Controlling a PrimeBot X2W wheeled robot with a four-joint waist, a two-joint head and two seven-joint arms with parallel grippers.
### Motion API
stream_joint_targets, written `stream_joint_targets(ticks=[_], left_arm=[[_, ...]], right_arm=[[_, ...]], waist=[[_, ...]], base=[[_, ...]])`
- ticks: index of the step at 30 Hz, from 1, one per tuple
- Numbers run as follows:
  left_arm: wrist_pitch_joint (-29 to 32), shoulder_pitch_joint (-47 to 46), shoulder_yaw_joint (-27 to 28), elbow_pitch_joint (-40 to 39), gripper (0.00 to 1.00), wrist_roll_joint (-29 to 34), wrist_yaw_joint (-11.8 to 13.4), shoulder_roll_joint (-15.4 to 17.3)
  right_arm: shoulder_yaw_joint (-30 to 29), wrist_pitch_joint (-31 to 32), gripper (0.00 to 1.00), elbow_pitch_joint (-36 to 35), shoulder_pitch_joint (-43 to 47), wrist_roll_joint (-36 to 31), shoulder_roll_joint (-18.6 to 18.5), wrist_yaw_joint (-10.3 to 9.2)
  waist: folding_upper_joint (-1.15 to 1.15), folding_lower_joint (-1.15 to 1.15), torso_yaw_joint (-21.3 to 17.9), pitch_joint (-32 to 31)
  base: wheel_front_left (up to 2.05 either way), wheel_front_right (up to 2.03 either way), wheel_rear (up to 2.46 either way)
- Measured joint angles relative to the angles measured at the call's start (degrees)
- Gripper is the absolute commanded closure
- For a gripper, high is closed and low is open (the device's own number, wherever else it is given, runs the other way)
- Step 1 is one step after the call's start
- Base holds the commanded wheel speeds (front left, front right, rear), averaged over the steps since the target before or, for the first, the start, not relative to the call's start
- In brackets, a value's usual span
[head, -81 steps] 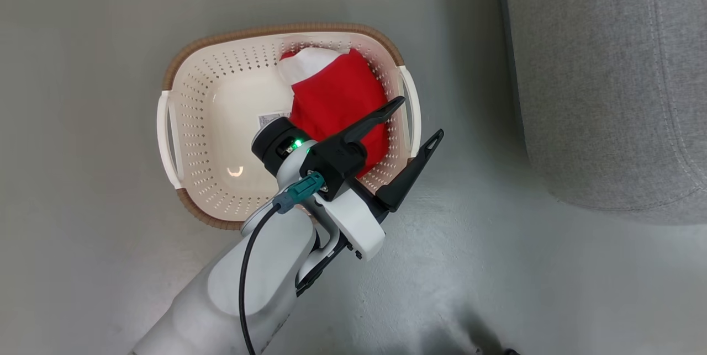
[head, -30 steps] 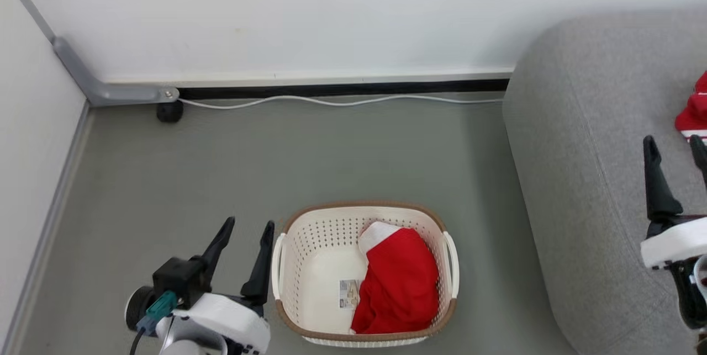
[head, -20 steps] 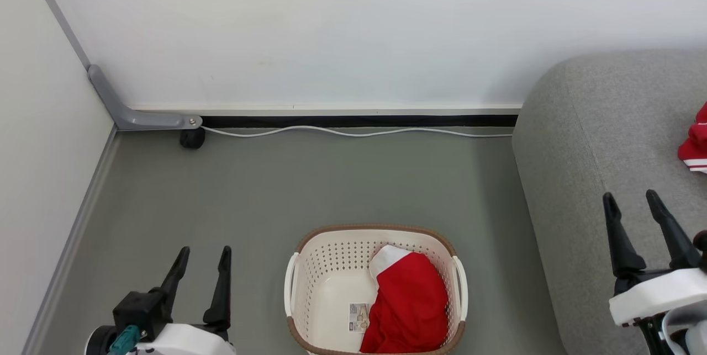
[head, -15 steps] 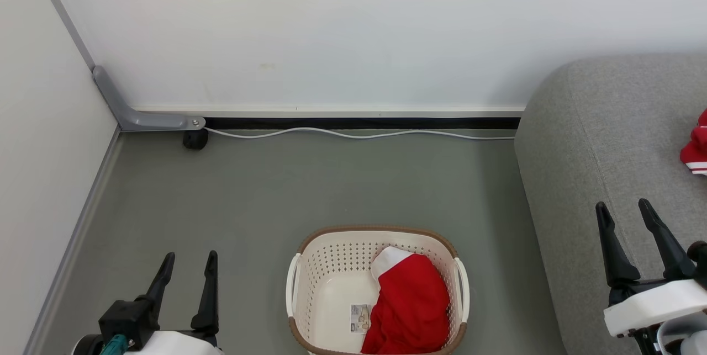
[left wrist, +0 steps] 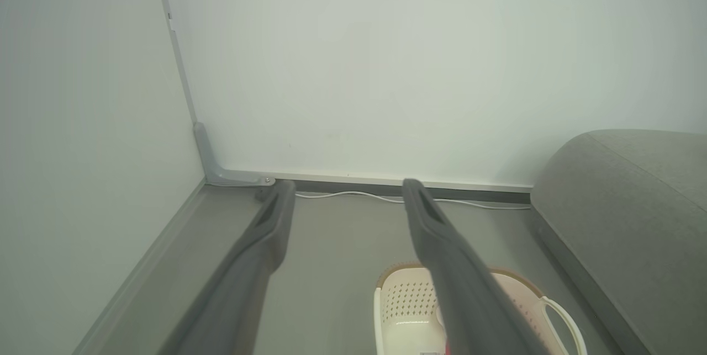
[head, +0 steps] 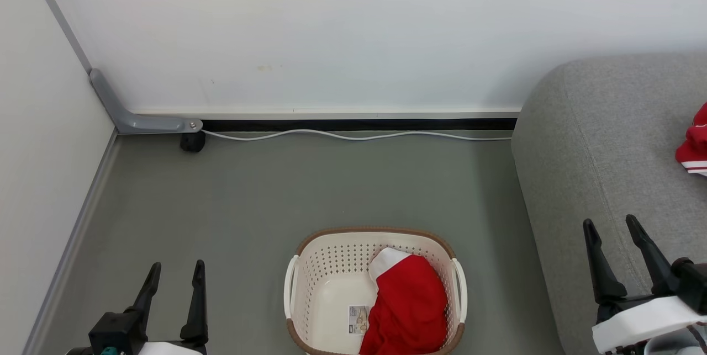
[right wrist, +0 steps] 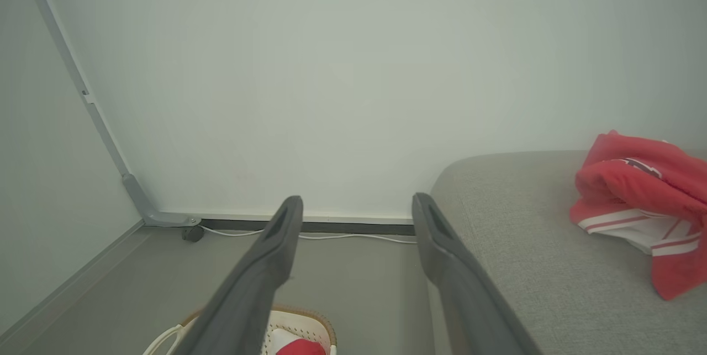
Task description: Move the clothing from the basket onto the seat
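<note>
Left pincer (head: 177, 266) open, nothing between its two long dark tapered fingers. It sits at lower left of head view over the floor (head: 248, 195), left of the basket (head: 375, 230) and apart from it. Right pincer (head: 608, 221) also open and empty, fingers pointing up-view over the front part of the sofa (head: 596, 139); contact with the fabric: can't tell. Basket: oval, cream perforated plastic, brown woven-look rim, white loop handle each side, standing on the floor near the sofa's rounded end. In its right half: red garment (head: 411, 305), soft, crumpled, white trim patch at the far end. Paper label (head: 358, 319) on the smooth basket bottom, at the garment's left edge. Striped garment (right wrist: 624, 189) lies bunched on the sofa top, red with white bands at the hem, apart from the right pincer. Sofa: grey coarse-weave upholstery, rounded corners, stitched seam along the edge. Floor matte grey-green, smooth. White cable (head: 353, 135) snakes along the black skirting at the foot of the wall (head: 331, 29). Grey bracket (head: 132, 121) in the corner, small black round part (head: 192, 142) just below its end.
</note>
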Motion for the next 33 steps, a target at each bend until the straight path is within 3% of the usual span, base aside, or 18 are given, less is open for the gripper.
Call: stream_joint_targets(ticks=[17, 33], left_arm=[[0.0, 0.2, -2.1, 1.4, 0.0, 0.1, 0.0, -0.2], [0.0, -10.6, -16.8, 8.2, 0.0, -7.3, 4.7, -0.2]], right_arm=[[0.7, 0.0, 0.0, -0.1, -0.3, -0.1, 0.3, 0.0], [3.7, 0.0, 0.0, -5.0, -11.8, 0.3, -1.3, 0.0]], waist=[[0.0, 0.0, -0.8, 2.3], [0.0, 0.0, -3.0, 15.3]], base=[[0.0, 0.0, 0.0], [0.0, 0.0, 0.0]])
